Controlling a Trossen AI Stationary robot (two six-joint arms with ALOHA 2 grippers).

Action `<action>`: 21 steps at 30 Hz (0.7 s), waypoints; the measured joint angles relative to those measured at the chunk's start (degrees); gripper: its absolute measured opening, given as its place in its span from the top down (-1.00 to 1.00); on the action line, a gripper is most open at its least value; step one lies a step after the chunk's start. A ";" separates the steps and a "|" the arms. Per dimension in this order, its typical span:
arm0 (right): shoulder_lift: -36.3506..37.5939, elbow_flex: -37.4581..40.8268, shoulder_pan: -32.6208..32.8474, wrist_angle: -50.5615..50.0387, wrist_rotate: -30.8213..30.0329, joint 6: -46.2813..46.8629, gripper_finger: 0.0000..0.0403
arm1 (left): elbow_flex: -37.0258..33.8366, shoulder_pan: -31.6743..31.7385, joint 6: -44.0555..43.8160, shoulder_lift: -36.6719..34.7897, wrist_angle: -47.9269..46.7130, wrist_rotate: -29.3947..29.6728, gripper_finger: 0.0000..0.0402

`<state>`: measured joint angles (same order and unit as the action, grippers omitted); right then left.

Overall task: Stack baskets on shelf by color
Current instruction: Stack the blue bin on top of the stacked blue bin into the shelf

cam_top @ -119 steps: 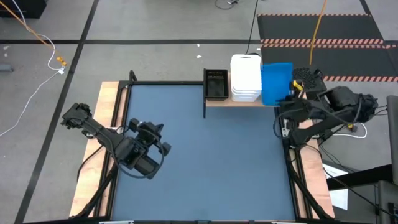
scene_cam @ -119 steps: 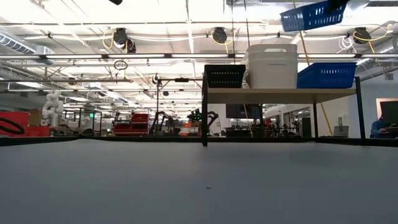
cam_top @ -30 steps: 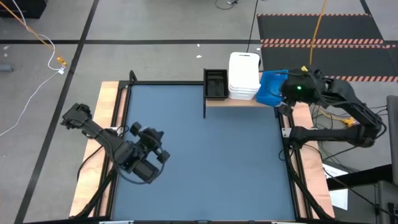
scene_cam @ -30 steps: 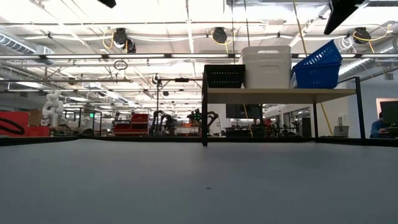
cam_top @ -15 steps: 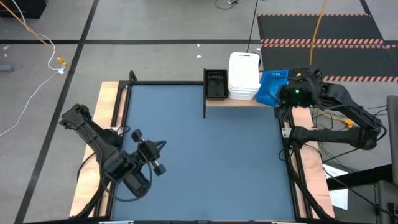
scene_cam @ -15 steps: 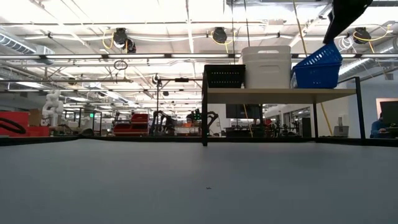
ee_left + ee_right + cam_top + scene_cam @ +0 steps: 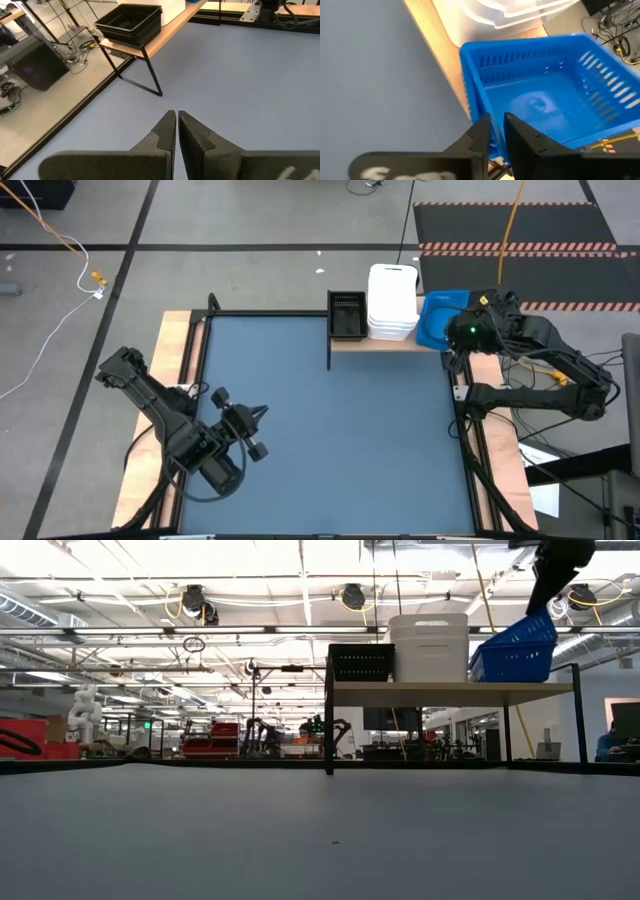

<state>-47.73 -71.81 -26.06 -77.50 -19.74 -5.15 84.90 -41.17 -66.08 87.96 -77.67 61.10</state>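
Observation:
The shelf [image 7: 350, 342] stands at the table's far edge. On it, from left to right, are a black basket [image 7: 347, 315], a stack of white baskets [image 7: 393, 302] and the blue baskets [image 7: 437, 318]. My right gripper [image 7: 453, 335] is shut on the top blue basket [image 7: 545, 95], which shows tilted in the low view [image 7: 512, 652]. My left gripper [image 7: 176, 120] is shut and empty above the tabletop at the near left, as the high view [image 7: 255, 422] shows. My right gripper pinches the top blue basket's side wall at the rim [image 7: 492, 127], one finger inside the basket and one outside. The fingers come from above, slanting down. The basket is tilted: its right end [image 7: 548, 625] is raised and its left end [image 7: 478, 670] is low on the blue stack.
The shelf's black legs [image 7: 328, 730] stand on the blue-grey tabletop [image 7: 330, 430]. Wooden side rails [image 7: 175, 350] run along both table sides. Cables and the right arm's base [image 7: 530, 395] lie beside the table's right edge.
My right gripper has gone down a little with the blue basket, which now tilts more steeply on the stack. My left gripper has drawn back toward the table's near edge and turned; it stays shut.

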 joint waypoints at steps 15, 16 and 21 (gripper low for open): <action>0.23 0.04 0.02 1.72 -1.16 -8.78 0.85 | 0.02 0.27 0.02 0.00 0.00 -0.04 0.88; 0.23 0.04 0.02 1.82 -1.16 -10.27 0.87 | 0.02 0.27 0.02 0.00 0.00 -0.03 0.88; 0.21 0.04 0.02 0.68 -1.05 -20.09 0.97 | 0.04 0.27 0.02 0.02 0.00 -0.04 0.88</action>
<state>-47.53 -71.77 -26.04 -76.83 -20.80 -25.25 84.95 -40.91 -66.06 87.99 -77.67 61.06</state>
